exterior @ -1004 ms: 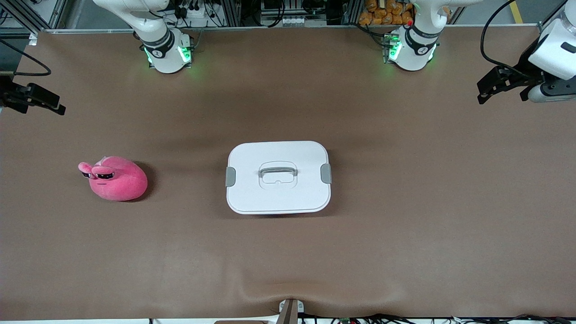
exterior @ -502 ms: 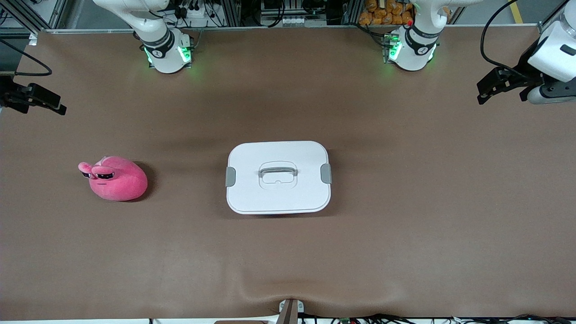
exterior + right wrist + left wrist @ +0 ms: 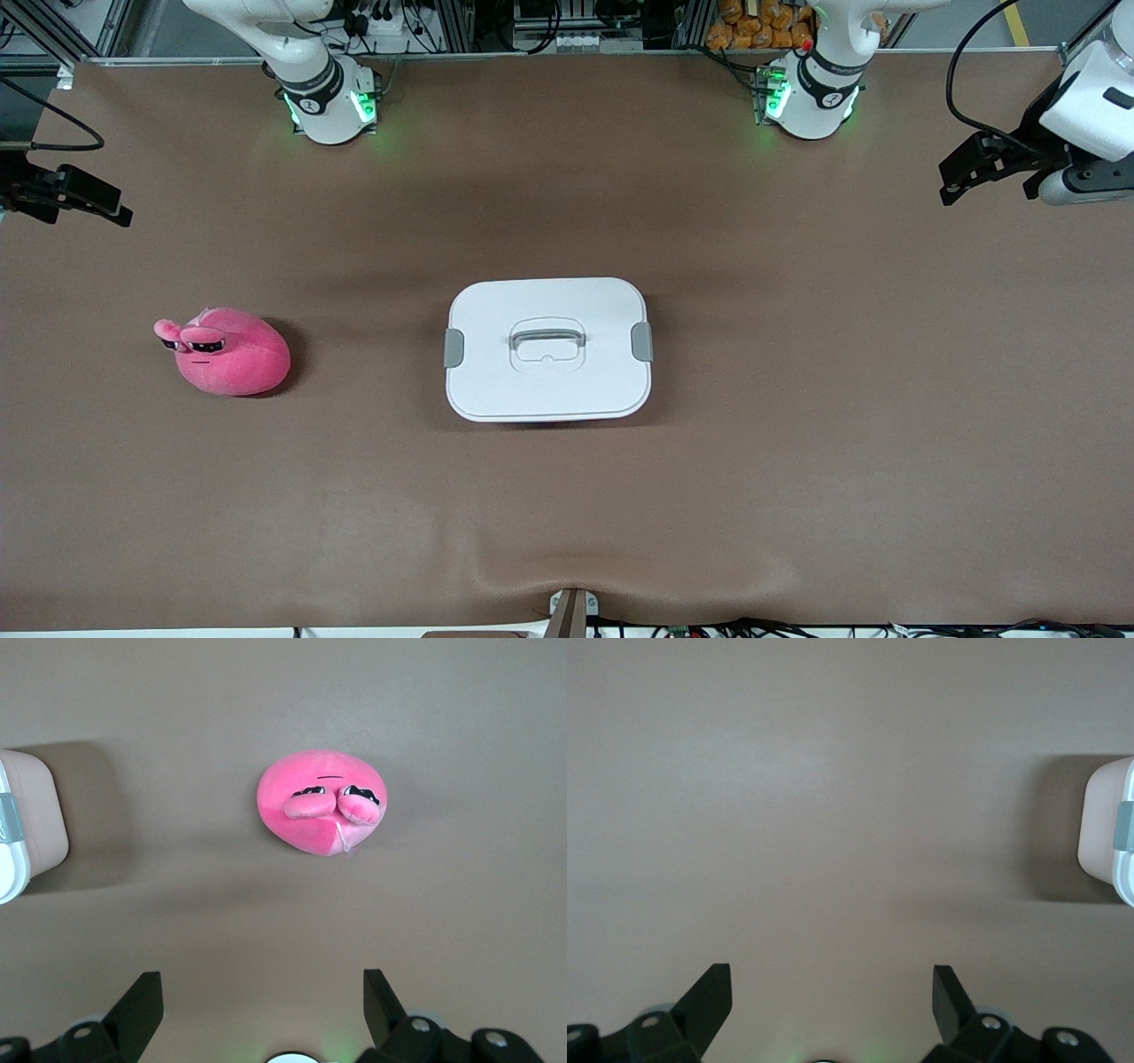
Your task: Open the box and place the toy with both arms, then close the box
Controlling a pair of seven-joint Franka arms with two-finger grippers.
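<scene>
The box (image 3: 547, 381) sits shut at mid-table, its white lid carrying a grey clip at each end and a recessed grey handle (image 3: 547, 337). The pink plush toy (image 3: 232, 352) lies on the table toward the right arm's end, apart from the box. My left gripper (image 3: 988, 186) hangs open and empty over the table's left-arm end. In the left wrist view the left gripper (image 3: 831, 979) is over bare table, with one end of the box (image 3: 1106, 828) in sight. My right gripper (image 3: 80, 197) is open over the right arm's end. Its wrist view shows the right gripper (image 3: 263, 985), the toy (image 3: 321, 811) and a box end (image 3: 31, 819).
The brown table cover (image 3: 797, 461) has a small wrinkle at the edge nearest the front camera. Both arm bases (image 3: 330, 106) (image 3: 811, 102) glow green along the edge farthest from the front camera. Cables and clutter lie off the table past them.
Both grippers have shifted only very slightly. The box and the toy have not moved.
</scene>
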